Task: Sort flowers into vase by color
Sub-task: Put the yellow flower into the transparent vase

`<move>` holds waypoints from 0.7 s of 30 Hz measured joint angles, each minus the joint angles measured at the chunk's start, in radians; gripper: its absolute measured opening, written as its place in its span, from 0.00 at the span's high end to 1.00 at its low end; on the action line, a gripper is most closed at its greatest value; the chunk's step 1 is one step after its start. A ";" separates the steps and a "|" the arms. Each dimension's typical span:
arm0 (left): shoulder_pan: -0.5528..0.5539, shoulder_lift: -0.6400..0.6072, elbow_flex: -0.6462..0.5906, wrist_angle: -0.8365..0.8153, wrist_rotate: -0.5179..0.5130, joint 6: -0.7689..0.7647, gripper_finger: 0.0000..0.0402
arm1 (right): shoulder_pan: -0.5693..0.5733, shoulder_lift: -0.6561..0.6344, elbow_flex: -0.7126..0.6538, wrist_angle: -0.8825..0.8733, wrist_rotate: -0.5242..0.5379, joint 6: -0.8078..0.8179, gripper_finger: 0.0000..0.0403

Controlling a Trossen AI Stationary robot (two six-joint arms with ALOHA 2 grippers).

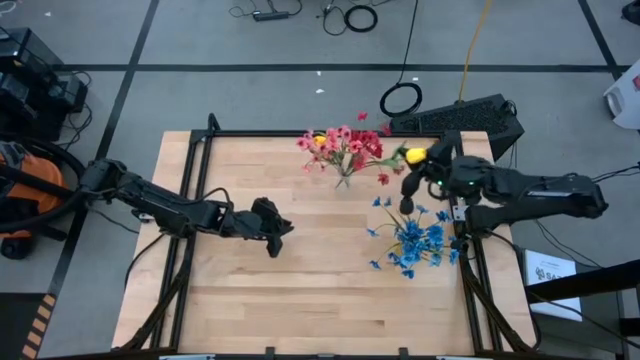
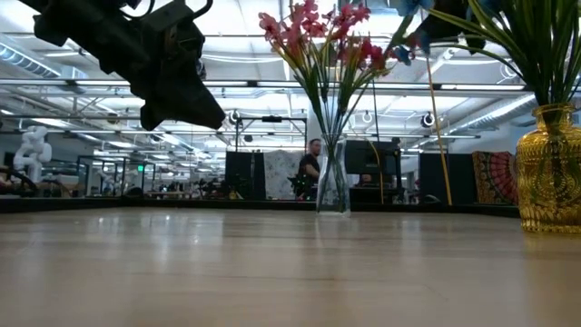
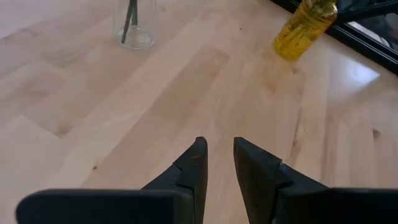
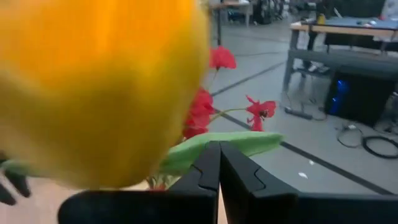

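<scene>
My right gripper (image 1: 408, 186) is shut on a yellow-budded flower; its big yellow bud (image 4: 99, 87) fills the right wrist view and shows in the high view (image 1: 415, 155), just right of the clear glass vase (image 2: 333, 186). That vase holds pink and red sprays (image 1: 348, 145) and one yellow bud (image 1: 320, 140). An amber vase (image 2: 549, 173) near the table's right edge holds the blue clusters (image 1: 415, 240). My left gripper (image 3: 217, 152) hangs above bare table left of centre (image 1: 275, 232), fingers a little apart, holding nothing. My right gripper pinches the yellow flower between its two shut fingers at the green stem or leaf (image 4: 231, 144) just below the bud. The flower is lifted clear of the table, its bud beyond the fingertips toward the clear vase's red blooms (image 4: 200, 111).
A dark frame rail (image 1: 200, 190) runs along the table's left side, and another along the right (image 1: 470, 270). Bare wood (image 1: 300, 290) lies across the near half of the table. A large black box sits beyond the far right corner. A person (image 2: 311, 163) stands far behind.
</scene>
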 joint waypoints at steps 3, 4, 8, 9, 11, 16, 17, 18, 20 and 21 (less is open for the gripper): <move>-0.001 0.000 0.000 -0.001 0.010 0.004 0.79 | -0.024 0.038 0.000 0.021 -0.051 0.005 1.00; -0.001 0.000 0.000 -0.001 0.017 0.009 0.79 | -0.030 0.047 0.000 0.034 -0.082 0.007 1.00; -0.001 0.000 0.000 -0.002 0.029 0.011 0.79 | -0.045 0.061 0.018 0.005 -0.136 0.053 1.00; -0.001 0.000 0.000 -0.003 0.029 0.011 0.79 | -0.048 0.061 0.030 -0.020 -0.149 0.055 1.00; -0.001 0.000 0.000 -0.003 0.030 0.011 0.79 | -0.050 0.061 0.057 -0.075 -0.167 0.055 1.00; -0.001 0.000 0.000 -0.006 0.035 0.011 0.79 | -0.066 0.072 0.157 -0.228 -0.248 0.051 1.00; -0.001 0.000 0.000 -0.010 0.035 0.011 0.79 | -0.070 0.080 0.179 -0.261 -0.270 0.051 1.00; -0.001 0.000 0.000 -0.016 0.035 0.011 0.79 | -0.076 0.090 0.203 -0.294 -0.289 0.051 1.00; -0.001 0.000 0.000 -0.030 0.036 0.010 0.79 | -0.084 0.112 0.247 -0.363 -0.338 0.051 0.99; -0.001 0.000 0.000 -0.030 0.036 0.008 0.79 | -0.088 0.124 0.266 -0.397 -0.359 0.056 0.98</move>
